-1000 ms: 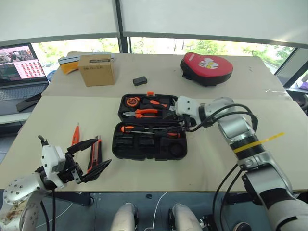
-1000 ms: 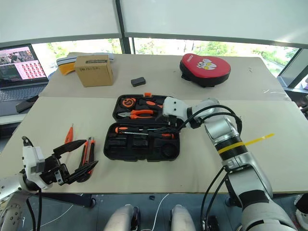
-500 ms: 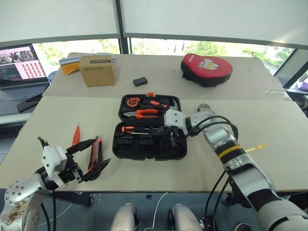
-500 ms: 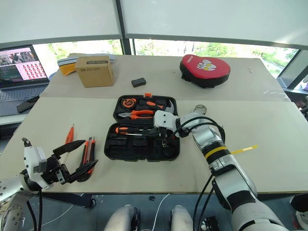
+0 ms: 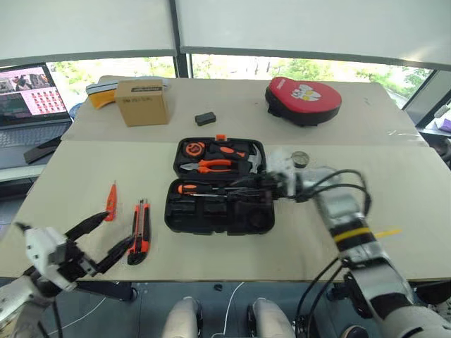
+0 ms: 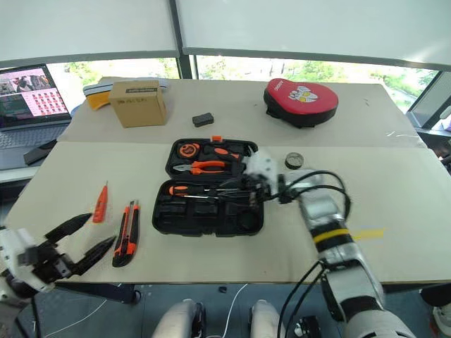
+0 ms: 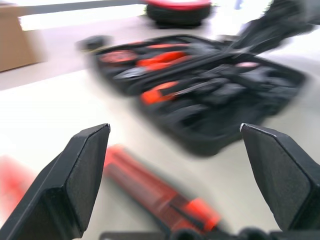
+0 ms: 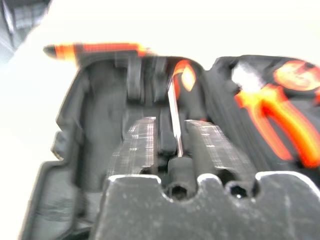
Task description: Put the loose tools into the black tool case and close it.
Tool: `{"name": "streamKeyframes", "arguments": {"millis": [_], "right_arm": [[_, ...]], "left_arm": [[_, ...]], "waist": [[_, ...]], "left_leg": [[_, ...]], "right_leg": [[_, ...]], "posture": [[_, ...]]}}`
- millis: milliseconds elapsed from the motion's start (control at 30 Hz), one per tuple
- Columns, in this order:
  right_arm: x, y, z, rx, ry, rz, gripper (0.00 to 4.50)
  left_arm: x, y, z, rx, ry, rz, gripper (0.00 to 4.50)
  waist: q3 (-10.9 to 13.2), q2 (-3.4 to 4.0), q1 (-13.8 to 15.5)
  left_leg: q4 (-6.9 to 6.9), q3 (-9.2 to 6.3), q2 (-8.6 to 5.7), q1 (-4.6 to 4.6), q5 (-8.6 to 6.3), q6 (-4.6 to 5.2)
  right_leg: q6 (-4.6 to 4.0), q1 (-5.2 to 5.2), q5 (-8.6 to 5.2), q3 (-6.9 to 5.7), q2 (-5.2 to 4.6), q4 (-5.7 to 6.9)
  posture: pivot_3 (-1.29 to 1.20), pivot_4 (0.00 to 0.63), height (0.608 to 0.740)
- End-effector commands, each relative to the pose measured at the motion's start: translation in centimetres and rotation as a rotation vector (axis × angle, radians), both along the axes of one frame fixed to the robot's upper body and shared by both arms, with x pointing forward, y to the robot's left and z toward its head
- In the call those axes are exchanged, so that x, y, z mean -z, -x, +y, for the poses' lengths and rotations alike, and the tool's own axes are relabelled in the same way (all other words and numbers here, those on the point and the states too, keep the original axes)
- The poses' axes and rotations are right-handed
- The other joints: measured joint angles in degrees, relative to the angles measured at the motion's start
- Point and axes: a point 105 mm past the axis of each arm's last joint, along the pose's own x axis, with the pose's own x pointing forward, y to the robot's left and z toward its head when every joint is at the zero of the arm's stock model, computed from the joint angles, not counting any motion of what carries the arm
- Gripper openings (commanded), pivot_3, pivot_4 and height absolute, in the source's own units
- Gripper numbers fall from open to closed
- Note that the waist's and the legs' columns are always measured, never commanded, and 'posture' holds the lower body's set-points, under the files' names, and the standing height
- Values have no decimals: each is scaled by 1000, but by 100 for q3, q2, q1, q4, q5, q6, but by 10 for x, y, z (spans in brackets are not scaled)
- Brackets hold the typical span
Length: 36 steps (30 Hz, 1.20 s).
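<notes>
Lying open on table (image 5: 84, 176), black tool case (image 5: 218, 186): one long screwdriver (image 5: 211, 189) in near half. Utility knife (image 5: 139, 231) and tester screwdriver (image 5: 110, 201) loose on table left of case; tape roll (image 5: 300, 158) right of it.
Left wrist view: left gripper (image 7: 175, 180) spread wide, empty, knife beneath.
Right wrist view: right gripper (image 8: 167, 150) over case, screwdriver shaft between fingers; grip cannot tell.

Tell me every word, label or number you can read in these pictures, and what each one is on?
None can be read.
Cardboard box: a dark strip of print on top, handwriting on the front, both too small.
Red pouch: a white picture patch, any lettering too small.
Laptop screen: rows of tiny pictures, no readable words.
Black tool case and its tools: no lettering visible.
</notes>
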Motion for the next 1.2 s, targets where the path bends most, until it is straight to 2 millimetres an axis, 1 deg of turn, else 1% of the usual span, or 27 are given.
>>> {"name": "streamKeyframes", "arguments": {"millis": [33,67,100,133,167,200,233,267,333,400,500,600,633,667,700,767,867,900,967,1000,1167,1200], "right_arm": [[-16,17,-31,46,-71,-65,2841],[-14,22,-43,64,-82,-77,3203],[-14,32,-56,68,-133,-107,3240],[-11,40,-67,83,-162,-116,3872],[0,49,-77,99,-125,-124,3894],[8,54,-82,108,-91,-126,4179],[11,58,-87,118,-105,-94,4469],[10,59,-91,144,-133,-89,4469],[5,62,-92,173,-208,-89,4469],[1,67,-85,162,-236,-131,4469],[-9,75,-71,124,-261,-182,4469],[-27,76,-57,96,-304,-230,4469],[-32,75,-51,81,-312,-238,4469],[-35,75,-48,73,-316,-240,4469],[-37,74,-45,63,-322,-242,4469],[-39,73,-37,37,-328,-238,4469],[-40,71,-29,12,-335,-233,4469],[-40,71,-26,3,-334,-233,4469],[-40,72,-23,-11,-331,-234,4469],[-41,71,-22,-12,-331,-235,4469],[-43,70,-22,-8,-334,-242,4469],[-43,70,-23,-6,-334,-241,4495]], "left_arm": [[0,19,35,-189,0,15,4500],[4,28,49,-267,8,35,4500],[7,39,65,-355,-1,44,4500],[10,49,78,-427,-12,56,4500],[15,56,89,-498,-27,83,4500],[19,60,96,-539,-38,103,4500],[23,63,102,-580,-33,132,4500],[28,65,106,-601,-26,160,4500],[31,64,109,-612,5,197,4500],[29,57,110,-608,22,209,4500],[19,39,106,-556,83,223,4500],[6,5,96,-527,120,277,4500],[-4,-13,83,-474,147,281,4500],[-10,-23,74,-434,165,284,4500],[-13,-36,66,-426,147,305,4500],[-7,-58,55,-448,110,381,4500],[-1,-82,41,-476,97,447,4500],[4,-88,36,-482,86,487,4500],[10,-96,31,-495,51,530,4500],[12,-100,33,-525,37,538,4500],[22,-118,28,-574,44,581,4500],[27,-121,26,-576,33,593,4236]], "waist": [[0,0,4],[-2,-5,-12],[0,-2,-11],[-1,-4,-8],[-2,-7,-1],[-2,-7,0],[-2,-7,-1],[-1,-8,-1],[-1,-8,-1],[0,-10,-4],[0,-14,4],[1,-15,37],[1,-15,48],[2,-16,67],[1,-20,72],[-1,-25,84],[0,-25,72],[1,-26,61],[3,-28,28],[3,-28,0],[4,-30,5],[4,-30,8]], "left_leg": [[0,4,-1,2,0,-1],[0,1,0,1,0,-1],[0,4,3,6,-1,-1],[0,8,3,4,0,-1],[0,5,5,5,0,-1],[0,4,7,5,-4,-2],[-1,6,6,5,-9,1],[0,9,1,4,-13,3],[3,15,1,4,-12,3],[5,14,6,7,-10,0],[5,8,13,16,-10,-13],[5,8,10,15,-6,-10],[5,7,9,14,-5,-11],[5,7,9,16,-4,-12],[6,4,8,15,-2,-14],[6,2,6,19,-1,-15],[5,3,-2,24,0,-15],[4,3,-1,23,-1,-15],[1,3,0,18,-2,-17],[1,3,0,16,-2,-17],[0,2,-1,18,-2,-20],[0,0,-2,20,-1,-20]], "right_leg": [[0,-1,0,1,0,-2],[0,1,0,-4,0,-1],[-1,2,0,-1,5,-3],[-2,-3,0,3,7,-2],[-3,-1,-2,0,11,-2],[-3,2,-4,-2,15,-7],[-1,2,-6,-1,17,-12],[5,2,-10,3,14,-12],[6,1,-10,6,14,-9],[4,1,-9,7,17,-7],[-2,-1,-8,5,24,0],[-2,-1,-9,6,18,5],[-2,-1,-9,5,18,7],[-1,0,-8,6,17,8],[0,1,-7,5,17,11],[2,6,-3,6,17,13],[6,9,0,13,18,16],[7,9,0,14,20,16],[7,2,0,14,23,17],[7,-2,0,14,26,18],[7,0,0,14,26,20],[7,2,0,13,25,20]], "posture": [[0,150,740],[0,150,740],[0,150,740],[0,150,740],[0,150,740],[0,150,740],[0,150,740],[0,150,740],[0,150,740],[0,150,740],[0,150,740],[0,150,740],[0,150,740],[0,150,740],[0,150,740],[0,150,740],[0,150,740],[0,150,740],[0,150,740],[0,150,740],[0,150,740],[0,150,740]]}}
